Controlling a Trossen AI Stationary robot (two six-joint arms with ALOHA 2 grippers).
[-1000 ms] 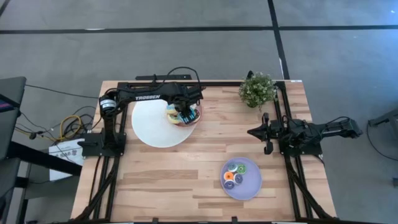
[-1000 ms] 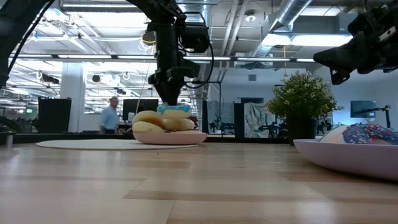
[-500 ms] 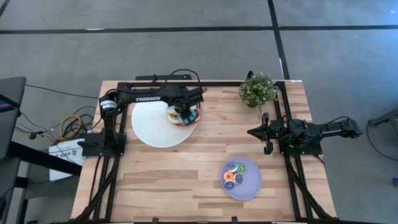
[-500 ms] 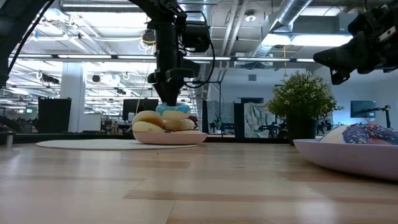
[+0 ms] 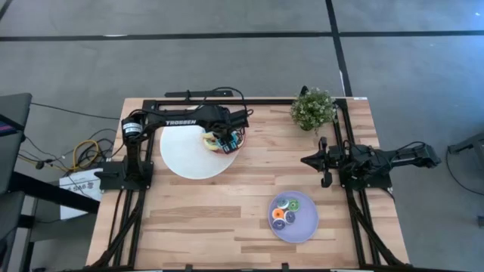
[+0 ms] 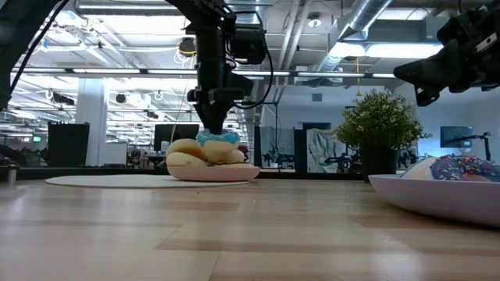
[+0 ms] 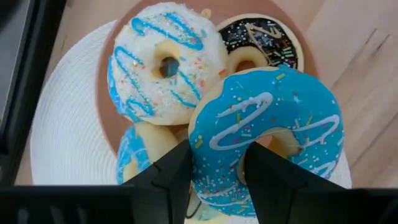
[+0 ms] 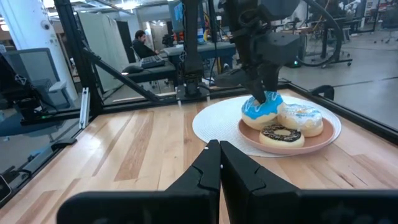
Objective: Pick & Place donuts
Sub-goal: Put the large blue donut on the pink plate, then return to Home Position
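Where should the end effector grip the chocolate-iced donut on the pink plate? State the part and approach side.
Grip the chocolate-iced donut across its ring, one finger through the hole, one outside, descending from above. It lies flat with its hole up, at the edge of the pink plate, beside the white-iced donut.

High view: looked straight down from well above, taking in the whole desk (image 5: 197,219) and the grey floor around it.

Low view: sat at desk-top height, faced level across the boards to the pink plate (image 6: 213,172) and the office behind.

Left wrist view: looked down past its own fingers (image 7: 168,177), very near the pink plate (image 7: 109,59), which nearly filled it.

Right wrist view: faced across the desk (image 8: 149,143) from farther off, toward the pink plate (image 8: 329,138).

Shared: all four views held the pink plate (image 5: 236,145); the high and low views also shared the potted plant (image 5: 313,108) (image 6: 378,125).
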